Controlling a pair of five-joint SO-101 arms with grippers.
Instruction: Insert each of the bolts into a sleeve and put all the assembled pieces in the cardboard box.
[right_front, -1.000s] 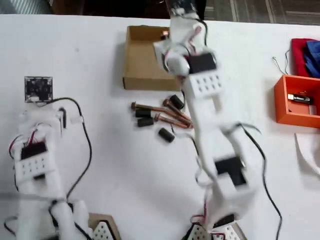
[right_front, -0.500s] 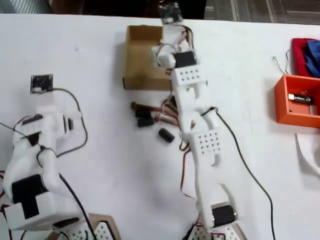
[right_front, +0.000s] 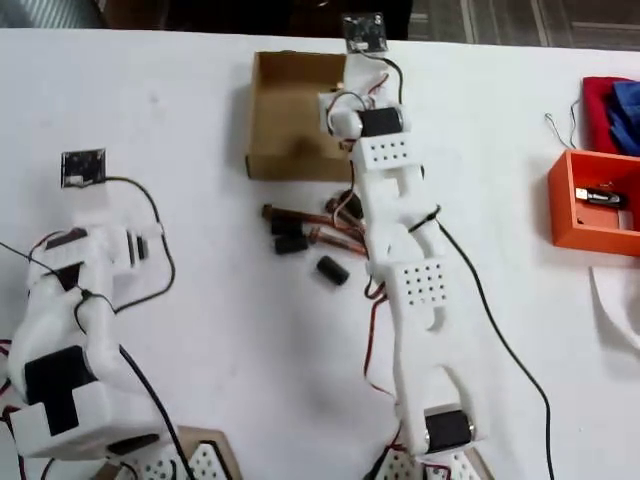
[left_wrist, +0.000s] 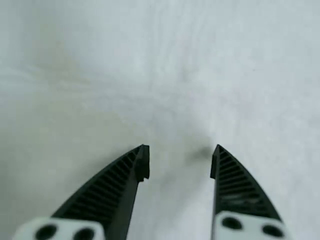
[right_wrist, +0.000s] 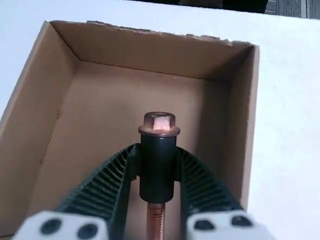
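right gripper (right_wrist: 157, 154) clamping sleeve (right_wrist: 157, 167) on bolt (right_wrist: 159, 123), head forward | hanging over box (right_wrist: 150, 47) | left gripper (left_wrist: 179, 161) gaping

- The cardboard box (right_front: 285, 165) sits at the far middle of the bench (right_front: 200, 330).
- Loose bolts (right_front: 300, 216) and loose sleeves (right_front: 333, 269) lie close together, just in front of the box.
- The right tool (right_wrist: 156, 151) is over the box, with a sleeve (right_wrist: 157, 170) between its fingers and a bolt (right_wrist: 159, 124) inside that sleeve.
- The left tool (left_wrist: 179, 161) is above bare bench, well to the left of the pile.
- A small bin (right_front: 570, 225) stands at the right edge.
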